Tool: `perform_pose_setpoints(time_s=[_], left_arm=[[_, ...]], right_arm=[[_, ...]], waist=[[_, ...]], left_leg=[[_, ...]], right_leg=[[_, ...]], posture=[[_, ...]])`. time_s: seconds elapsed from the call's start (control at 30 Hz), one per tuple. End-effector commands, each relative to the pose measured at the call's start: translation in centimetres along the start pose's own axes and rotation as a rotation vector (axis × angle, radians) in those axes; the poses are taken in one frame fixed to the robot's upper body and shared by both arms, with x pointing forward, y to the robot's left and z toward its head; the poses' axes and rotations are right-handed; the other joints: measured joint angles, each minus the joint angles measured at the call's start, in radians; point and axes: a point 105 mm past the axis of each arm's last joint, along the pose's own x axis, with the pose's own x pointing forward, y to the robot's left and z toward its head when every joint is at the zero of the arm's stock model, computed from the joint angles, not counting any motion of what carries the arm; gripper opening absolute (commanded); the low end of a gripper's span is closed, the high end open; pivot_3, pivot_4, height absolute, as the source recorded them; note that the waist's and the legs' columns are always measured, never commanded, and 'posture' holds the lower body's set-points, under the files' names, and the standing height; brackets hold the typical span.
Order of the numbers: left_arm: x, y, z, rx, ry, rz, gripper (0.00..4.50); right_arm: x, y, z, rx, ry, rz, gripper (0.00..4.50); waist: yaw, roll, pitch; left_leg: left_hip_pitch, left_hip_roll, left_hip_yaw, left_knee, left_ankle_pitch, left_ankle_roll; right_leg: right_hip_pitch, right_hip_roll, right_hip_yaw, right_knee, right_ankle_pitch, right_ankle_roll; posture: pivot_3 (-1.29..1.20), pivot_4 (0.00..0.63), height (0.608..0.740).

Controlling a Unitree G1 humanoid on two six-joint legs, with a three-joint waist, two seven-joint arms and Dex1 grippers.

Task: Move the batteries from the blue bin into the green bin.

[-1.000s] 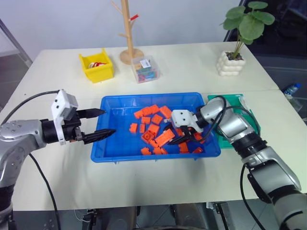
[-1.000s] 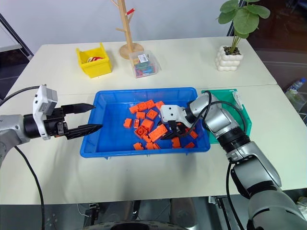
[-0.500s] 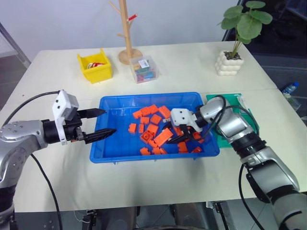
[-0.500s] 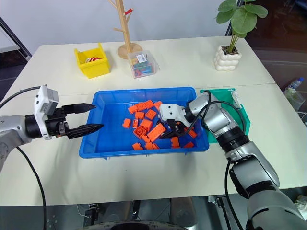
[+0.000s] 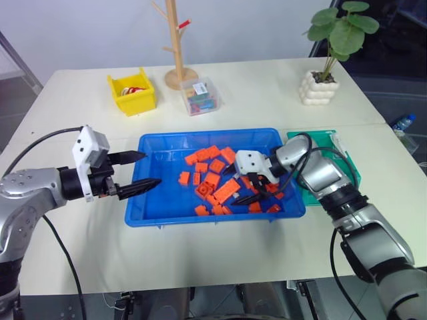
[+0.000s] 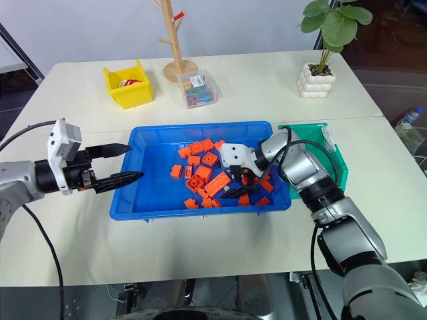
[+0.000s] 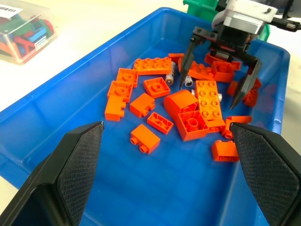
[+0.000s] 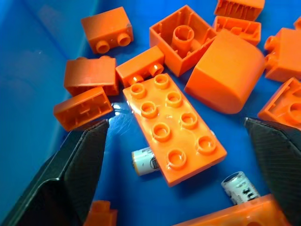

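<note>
Right pincer (image 5: 249, 187) spread wide, holding nothing, inside the blue bin (image 5: 157, 207) over orange bricks (image 8: 173, 127). Two batteries (image 8: 145, 161) lie between its fingers, partly under bricks. Left pincer (image 5: 141, 171) open and empty at the blue bin's left rim. Green bin (image 5: 333, 143) sits on the bench (image 5: 80, 240), touching the blue bin's right end.

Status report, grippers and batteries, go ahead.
Right gripper open above bricks in blue bin. Left gripper open, empty. Batteries half buried under orange bricks.
</note>
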Motion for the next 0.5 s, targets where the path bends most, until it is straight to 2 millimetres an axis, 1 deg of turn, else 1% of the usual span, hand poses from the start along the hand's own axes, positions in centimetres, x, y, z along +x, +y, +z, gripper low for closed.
perform_pose_setpoints(time_s=[0.03,0.17,0.33,0.43,0.5], left_arm=[[-0.1,-0.2,0.8,0.042,-0.021,0.002,4.50],[0.0,-0.1,0.8,0.043,-0.023,0.006,4.50],[-0.1,0.1,1.1,0.043,-0.032,0.016,4.50],[-0.2,0.2,1.3,0.046,-0.041,0.028,4.50],[-0.2,0.3,1.3,0.047,-0.046,0.033,4.50]], right_arm=[[-0.3,-0.3,2.0,-0.058,-0.054,-0.014,4.47],[0.1,-0.2,2.1,-0.059,-0.058,-0.009,4.47],[0.6,0.3,1.6,-0.062,-0.042,0.012,4.47],[0.7,0.4,1.1,-0.067,-0.023,0.022,3.70],[0.7,0.5,0.8,-0.072,-0.003,0.028,2.64]], waist=[[0.000,0.000,0.000],[0.001,0.000,0.000],[0.000,0.000,0.000],[0.000,0.000,0.000],[0.000,0.000,0.000]], left_leg=[[0.000,0.000,0.000,0.000,0.000,0.000],[0.000,0.000,0.000,0.000,0.000,0.000],[0.000,0.000,0.000,0.000,0.000,0.000],[0.000,0.000,0.000,0.000,0.000,0.000],[0.000,0.000,0.000,0.000,0.000,0.000]], right_leg=[[0.000,0.000,0.000,0.000,0.000,0.000],[0.000,0.000,0.000,0.000,0.000,0.000],[0.000,0.000,0.000,0.000,0.000,0.000],[0.000,0.000,0.000,0.000,0.000,0.000],[0.000,0.000,0.000,0.000,0.000,0.000]], posture=[[0.00,0.150,0.740],[0.00,0.150,0.740],[0.00,0.150,0.740],[0.00,0.150,0.740],[0.00,0.150,0.740]])
